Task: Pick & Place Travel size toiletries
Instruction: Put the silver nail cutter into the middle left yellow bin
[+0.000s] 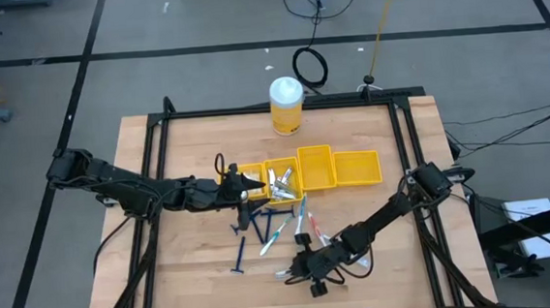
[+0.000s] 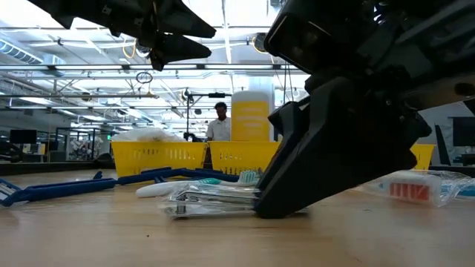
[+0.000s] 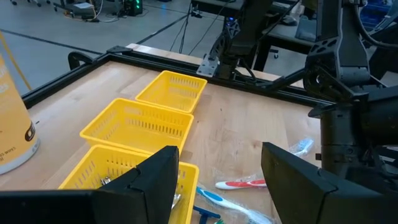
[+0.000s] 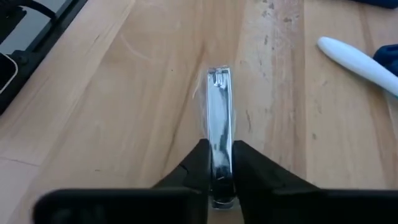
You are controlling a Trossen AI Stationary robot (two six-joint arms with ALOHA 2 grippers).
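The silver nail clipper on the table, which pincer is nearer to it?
Right. The right pincer is clamped on the nail clipper at the table's front; the left pincer hangs open over the yellow bins.

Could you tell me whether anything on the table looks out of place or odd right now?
Nothing looks damaged or spilled. Razors and toothbrushes lie loose before the yellow bins, awaiting sorting.

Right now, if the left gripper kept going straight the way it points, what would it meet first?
Judging by its wrist view, the open left gripper points over the row of yellow bins. Next in line looks to be the second bin, though it may pass above it; depth is unclear.
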